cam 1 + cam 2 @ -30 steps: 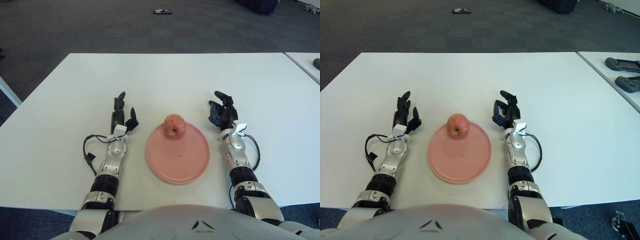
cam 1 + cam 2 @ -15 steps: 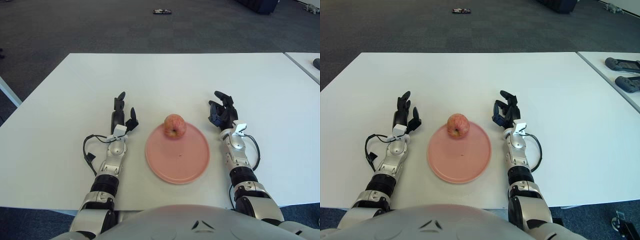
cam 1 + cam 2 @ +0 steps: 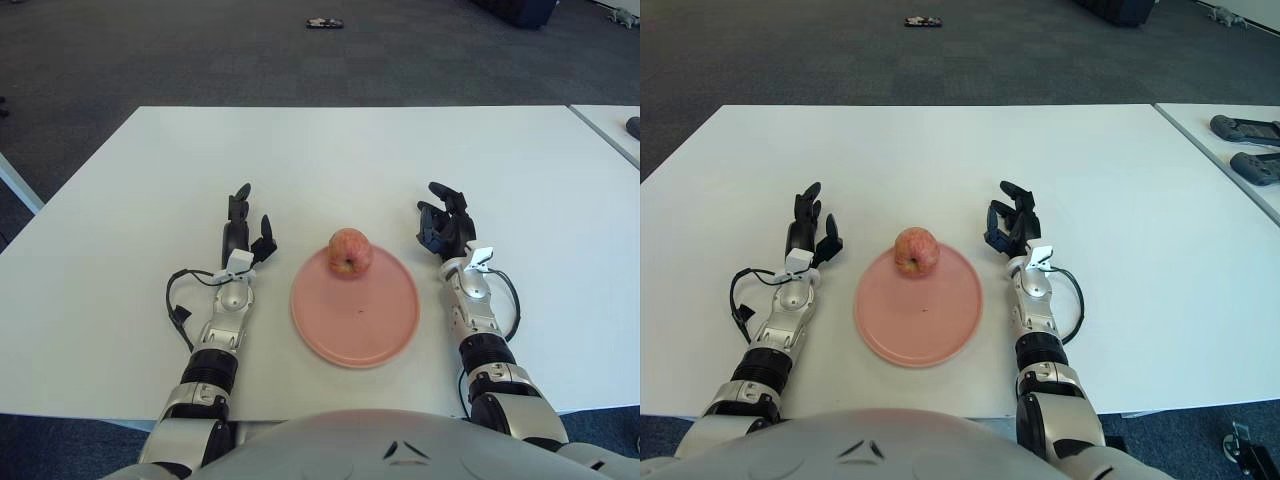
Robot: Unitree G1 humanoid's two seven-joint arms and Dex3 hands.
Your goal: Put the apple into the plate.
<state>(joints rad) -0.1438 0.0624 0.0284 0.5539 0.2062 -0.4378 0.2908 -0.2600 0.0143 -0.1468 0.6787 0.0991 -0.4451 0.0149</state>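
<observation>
A red-yellow apple (image 3: 350,251) sits on the far rim area of a pink plate (image 3: 355,315) on the white table. My left hand (image 3: 243,222) rests on the table left of the plate, fingers spread, holding nothing. My right hand (image 3: 443,222) rests on the table right of the plate, fingers relaxed and empty. Both hands are apart from the apple and the plate.
The white table (image 3: 320,160) stretches far beyond the plate. A second table (image 3: 1230,130) at the right carries two dark controllers (image 3: 1250,140). A small dark object (image 3: 324,22) lies on the carpet floor far ahead.
</observation>
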